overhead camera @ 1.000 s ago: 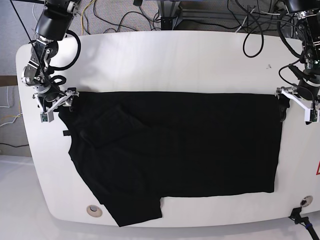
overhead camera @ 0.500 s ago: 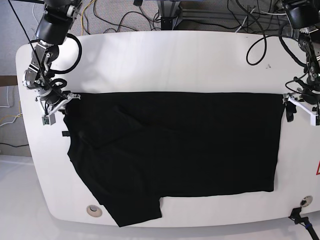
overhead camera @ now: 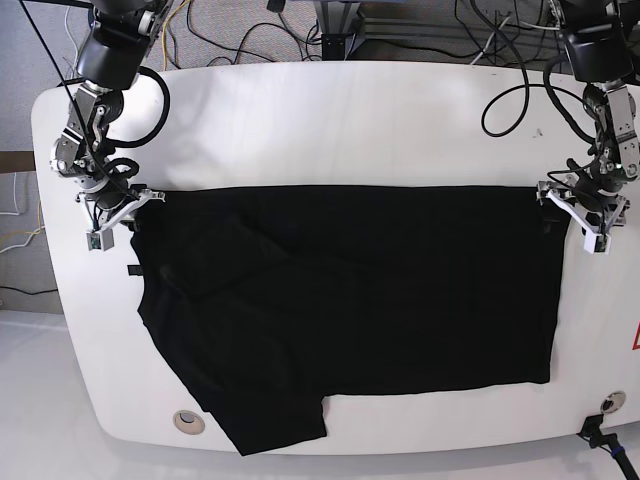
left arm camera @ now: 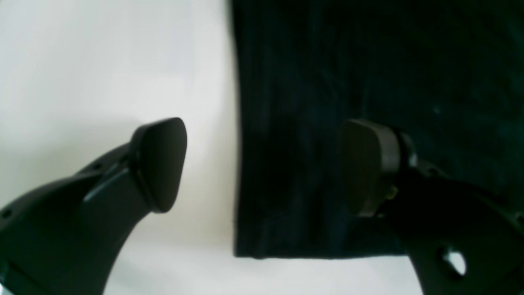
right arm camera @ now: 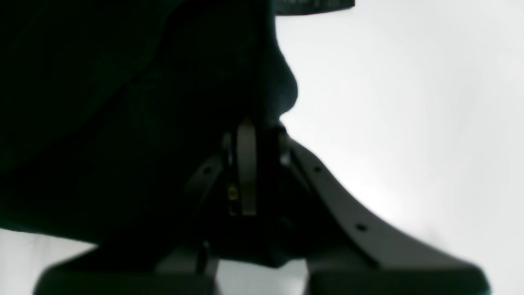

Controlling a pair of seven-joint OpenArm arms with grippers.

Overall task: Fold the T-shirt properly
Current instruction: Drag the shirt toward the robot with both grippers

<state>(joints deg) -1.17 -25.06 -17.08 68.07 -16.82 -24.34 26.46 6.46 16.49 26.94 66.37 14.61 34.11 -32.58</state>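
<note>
The black T-shirt (overhead camera: 350, 300) lies spread on the white table (overhead camera: 330, 120), with one sleeve hanging toward the front left; its orange tag is not visible. My right gripper (overhead camera: 128, 212) is at the shirt's far left corner. In the right wrist view it (right arm camera: 245, 164) is shut on a bunched fold of the shirt (right arm camera: 123, 123). My left gripper (overhead camera: 556, 208) is at the shirt's far right corner. In the left wrist view it (left arm camera: 264, 166) is open and straddles the shirt's edge (left arm camera: 327, 82), one finger (left arm camera: 159, 164) over bare table and the other over the fabric.
Black cables (overhead camera: 250, 40) lie behind the table's far edge. A round hole (overhead camera: 187, 421) sits near the front left edge. A small black tab (overhead camera: 131, 266) lies left of the shirt. A black plug (overhead camera: 598, 432) is at the front right.
My left gripper has turned and moved inward onto the shirt's far right corner. My right gripper has shifted slightly at the far left corner, still on the fabric.
</note>
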